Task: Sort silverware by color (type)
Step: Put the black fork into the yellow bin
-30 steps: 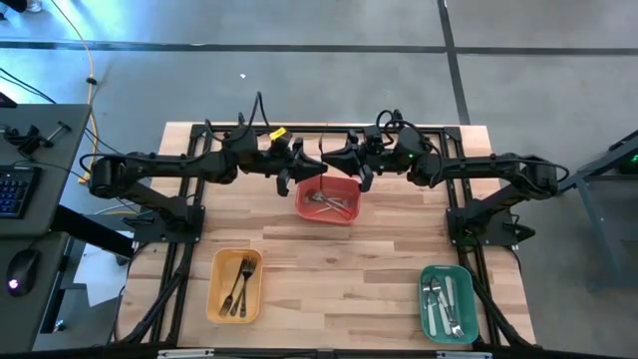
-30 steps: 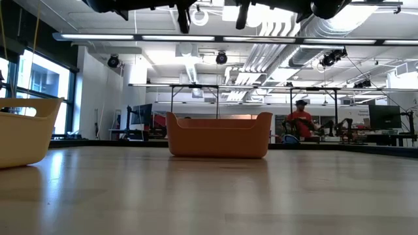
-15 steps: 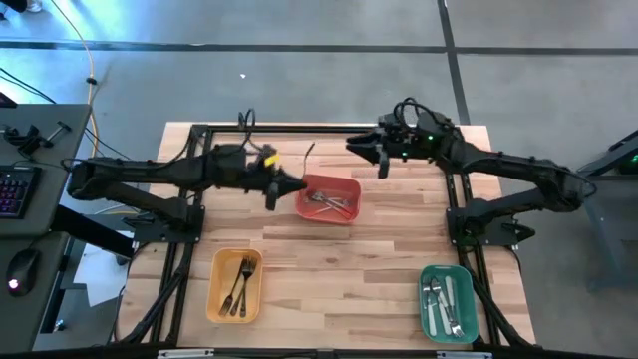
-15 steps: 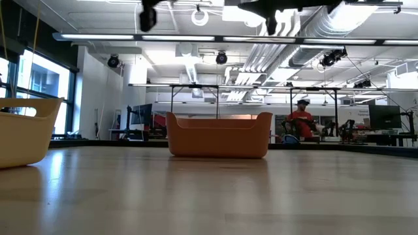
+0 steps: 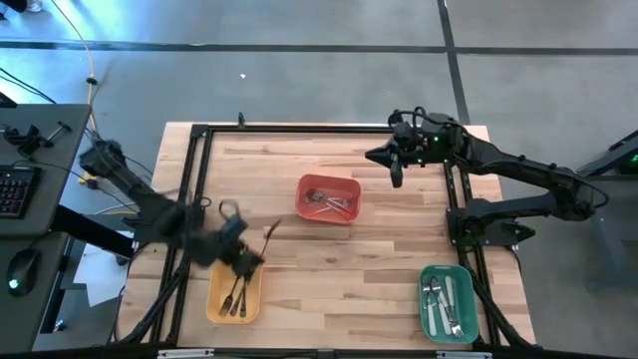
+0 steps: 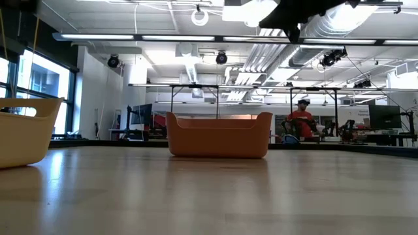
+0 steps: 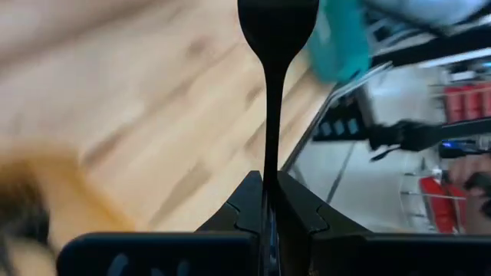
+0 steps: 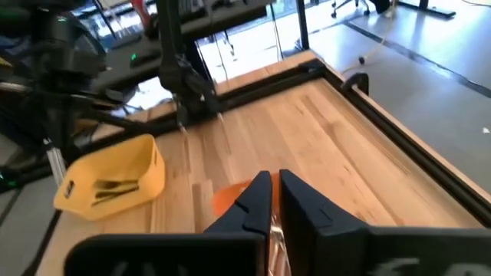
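Observation:
My left gripper [image 5: 247, 261] hovers over the far end of the yellow bin [image 5: 234, 289] and is shut on a dark utensil [image 5: 271, 233]. The utensil's broad head [image 7: 278, 17] sticks out ahead of the fingers. Dark forks lie in the yellow bin. The red bin [image 5: 327, 198] holds several utensils with metal heads. The green bin [image 5: 446, 302] holds pale silver ones. My right gripper [image 5: 396, 172] is shut and empty. It hangs above the table, to the right of the red bin. My left gripper pinches the dark utensil by its thin handle [image 7: 270, 146] between the two fingers [image 7: 249, 201]. The utensil runs straight on past the fingertips, in line with them. It is lifted clear, with its head pointing away from the gripper toward the table's middle.
The dark frame rails [image 5: 195, 189] run along the table's left, right and far sides. Bare wood lies between the three bins. In the low view the red bin [image 6: 219, 135] stands mid-table and the yellow bin [image 6: 26, 130] at the left. A person in red [image 6: 302, 121] sits far behind.
My left gripper has swung from above the red bin toward the table's left and near side, as far as the yellow bin. It has carried the dark utensil along. My right gripper has drawn back from the red bin toward the table's right edge.

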Available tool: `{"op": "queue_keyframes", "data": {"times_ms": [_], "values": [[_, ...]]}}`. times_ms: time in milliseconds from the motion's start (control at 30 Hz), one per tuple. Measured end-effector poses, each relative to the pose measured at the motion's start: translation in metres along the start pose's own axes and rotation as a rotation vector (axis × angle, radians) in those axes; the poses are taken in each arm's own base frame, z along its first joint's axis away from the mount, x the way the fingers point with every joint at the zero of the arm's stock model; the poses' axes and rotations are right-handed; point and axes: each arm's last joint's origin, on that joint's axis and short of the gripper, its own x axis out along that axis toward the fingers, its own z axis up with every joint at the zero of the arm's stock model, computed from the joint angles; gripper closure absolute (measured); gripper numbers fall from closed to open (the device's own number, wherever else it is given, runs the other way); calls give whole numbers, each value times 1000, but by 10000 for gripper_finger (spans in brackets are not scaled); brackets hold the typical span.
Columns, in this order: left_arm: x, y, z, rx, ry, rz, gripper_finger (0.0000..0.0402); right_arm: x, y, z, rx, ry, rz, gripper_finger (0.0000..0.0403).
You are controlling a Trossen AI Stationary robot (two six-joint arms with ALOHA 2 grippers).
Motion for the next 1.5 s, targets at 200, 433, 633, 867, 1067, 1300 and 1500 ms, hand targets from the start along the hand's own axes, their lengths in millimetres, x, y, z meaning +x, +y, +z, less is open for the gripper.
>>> {"op": "queue_keyframes", "data": {"times_ms": [200, 433, 633, 867, 1067, 1300, 1500], "values": [[11, 11, -52, -139, 68, 147, 395, 0, -1, -3, -17, 34, -5, 399], [23, 33, -73, -279, -2, 365, 395, 0, -1, -6, -10, 59, -10, 402], [29, 36, -85, -253, 33, 461, 395, 0, -1, -7, -8, 68, -10, 402], [42, 33, -100, -209, 35, 555, 395, 0, -1, -7, -8, 67, -10, 403], [55, 27, -117, -203, 63, 566, 395, 0, -1, -7, -7, 69, -11, 403], [66, 30, -126, -188, 77, 624, 395, 0, -1, -7, -7, 70, -11, 403], [71, 36, -128, -186, 94, 695, 390, 0, -1, -7, -3, 71, -11, 403]]}}
